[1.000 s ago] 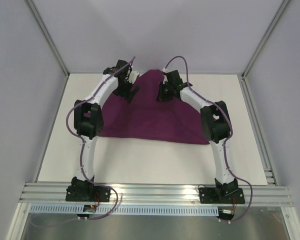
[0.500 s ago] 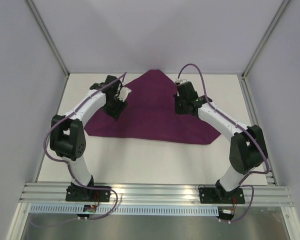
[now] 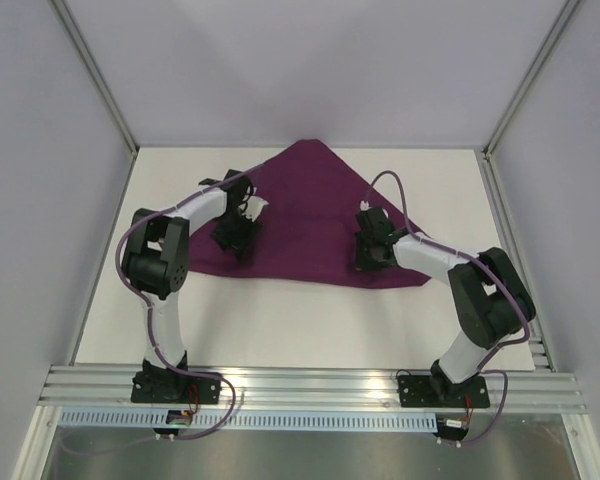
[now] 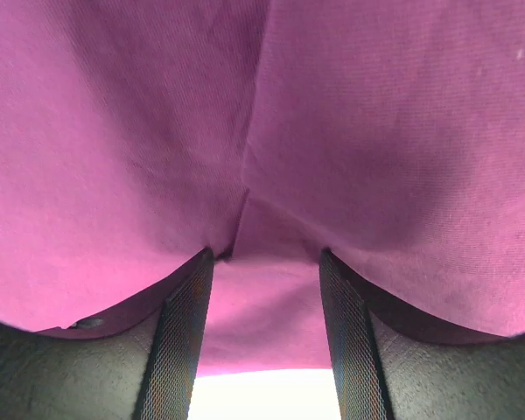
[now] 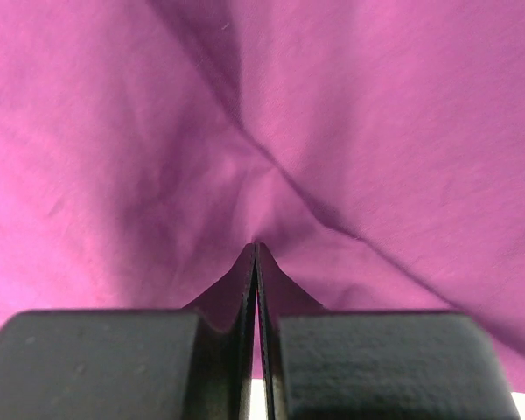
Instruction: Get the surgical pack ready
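Observation:
The surgical pack's dark-purple cloth (image 3: 310, 205) lies spread on the white table, one corner pointing at the back wall. My left gripper (image 3: 235, 243) is low on the cloth's left part. In the left wrist view its jaws (image 4: 267, 258) stand apart, with the fingertips resting on the cloth and a crease running up from the left one. Nothing is pinched between the pads. My right gripper (image 3: 368, 258) sits near the cloth's front right edge. Its jaws (image 5: 256, 249) are shut on a raised fold of the cloth (image 5: 376, 131).
The white table top (image 3: 310, 320) shows in front of the cloth and at both sides. A ribbed metal rail (image 3: 310, 385) carries the arm bases along the near edge. Grey walls and slanted frame posts (image 3: 100, 80) close in the back and sides.
Both grippers have drawn back from the far part of the cloth toward the near edge. The left jaws have narrowed and the right jaws have shut. The cloth still lies much as it did.

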Controlling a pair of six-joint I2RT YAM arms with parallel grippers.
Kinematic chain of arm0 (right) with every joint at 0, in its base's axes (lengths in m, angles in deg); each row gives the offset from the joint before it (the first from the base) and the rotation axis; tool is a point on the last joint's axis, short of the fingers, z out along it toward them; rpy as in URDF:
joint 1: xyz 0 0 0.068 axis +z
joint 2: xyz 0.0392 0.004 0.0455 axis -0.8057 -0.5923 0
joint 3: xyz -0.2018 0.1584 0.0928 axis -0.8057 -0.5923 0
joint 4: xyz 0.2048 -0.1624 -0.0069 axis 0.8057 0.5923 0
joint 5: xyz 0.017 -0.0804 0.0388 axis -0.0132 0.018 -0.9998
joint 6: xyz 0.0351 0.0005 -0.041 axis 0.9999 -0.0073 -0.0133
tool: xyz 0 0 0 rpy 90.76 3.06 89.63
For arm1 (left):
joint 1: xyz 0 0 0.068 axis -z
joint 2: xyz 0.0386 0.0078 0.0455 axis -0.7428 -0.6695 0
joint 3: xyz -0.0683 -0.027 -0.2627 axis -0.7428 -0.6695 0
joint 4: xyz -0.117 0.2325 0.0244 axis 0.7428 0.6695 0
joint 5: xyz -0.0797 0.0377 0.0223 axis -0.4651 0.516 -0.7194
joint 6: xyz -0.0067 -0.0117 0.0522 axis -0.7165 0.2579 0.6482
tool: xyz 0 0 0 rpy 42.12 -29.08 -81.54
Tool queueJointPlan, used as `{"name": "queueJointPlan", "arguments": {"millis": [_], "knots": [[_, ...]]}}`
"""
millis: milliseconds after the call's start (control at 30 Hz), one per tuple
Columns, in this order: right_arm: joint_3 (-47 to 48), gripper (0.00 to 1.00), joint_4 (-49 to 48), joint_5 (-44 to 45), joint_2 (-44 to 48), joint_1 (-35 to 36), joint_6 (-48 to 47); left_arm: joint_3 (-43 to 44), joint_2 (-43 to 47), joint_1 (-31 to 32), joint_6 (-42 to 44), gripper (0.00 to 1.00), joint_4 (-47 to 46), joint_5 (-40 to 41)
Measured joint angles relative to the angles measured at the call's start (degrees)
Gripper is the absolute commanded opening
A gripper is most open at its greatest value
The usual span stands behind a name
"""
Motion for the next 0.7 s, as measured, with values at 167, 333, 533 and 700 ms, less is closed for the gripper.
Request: {"name": "queueJointPlan", "arguments": {"millis": [167, 333, 533, 700], "knots": [[0.66, 0.01, 1.03, 2.01, 0.39, -0.92, -0.42, 0.00, 0.24, 0.00, 0.04, 0.61, -0.42, 0.07], [1.97, 0.01, 4.35, 4.28, 6.62, -0.92, -1.31, -1.14, 4.66, -0.76, 0.17, 0.62, 0.02, -0.35], [-1.18, 0.01, 3.32, 3.80, 14.47, -0.94, -0.28, -6.43, 14.91, -4.02, 0.52, 0.63, 0.09, 0.04], [-8.85, 0.00, 2.51, 2.80, 13.90, -2.62, 0.94, -10.49, 12.02, -5.11, 0.94, 0.62, -0.87, 0.46]]}}
